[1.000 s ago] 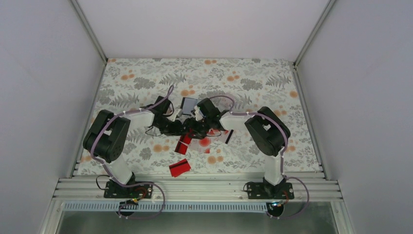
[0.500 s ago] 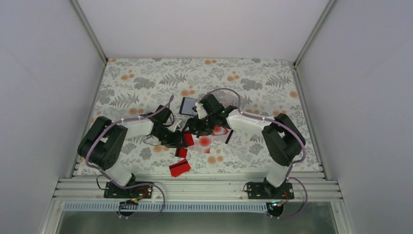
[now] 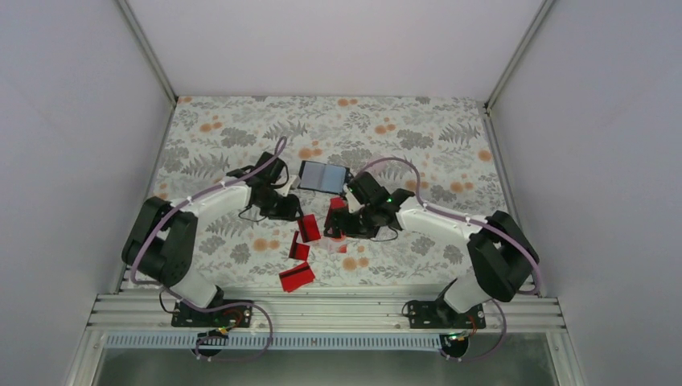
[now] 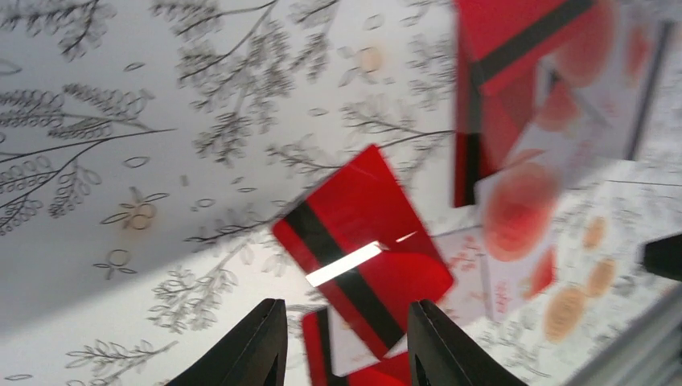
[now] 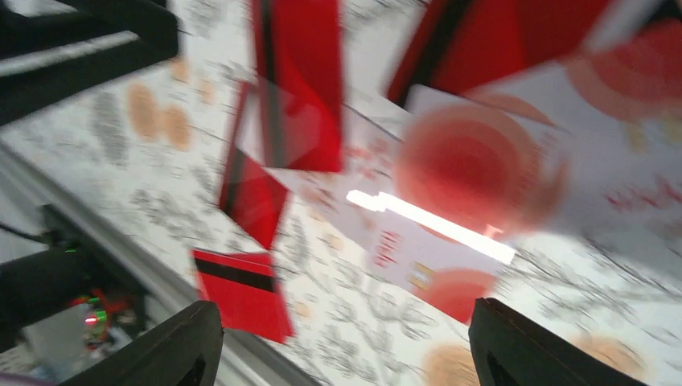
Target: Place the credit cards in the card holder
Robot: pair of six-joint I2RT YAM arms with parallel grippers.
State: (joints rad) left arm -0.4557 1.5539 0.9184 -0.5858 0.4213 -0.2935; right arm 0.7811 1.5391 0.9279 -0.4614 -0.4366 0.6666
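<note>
The card holder (image 3: 323, 177) lay open and flat on the far middle of the table (image 3: 217, 129), grey-blue inside facing up, between the two wrists and apart from the cards. The credit cards (image 3: 308, 227) were strewn in a loose cluster nearer the arms.

The left gripper (image 4: 346, 354) hung over a red card with a black stripe, its fingers apart with nothing between them. The right gripper (image 5: 346, 318) stood spread wide above the pale cards, also holding nothing.

The table wore a cloth printed with grey leaves and orange blossoms. Plain white walls (image 3: 72, 161) closed it in on three sides, and an aluminium rail (image 3: 322, 310) ran along the near edge under both arm bases.

There was one holder. From above, four red cards could be counted, one of them alone nearest the rail. The whitish cards with a red dot overlapped; at least two showed in the right wrist view, but blur left their number unsure.
</note>
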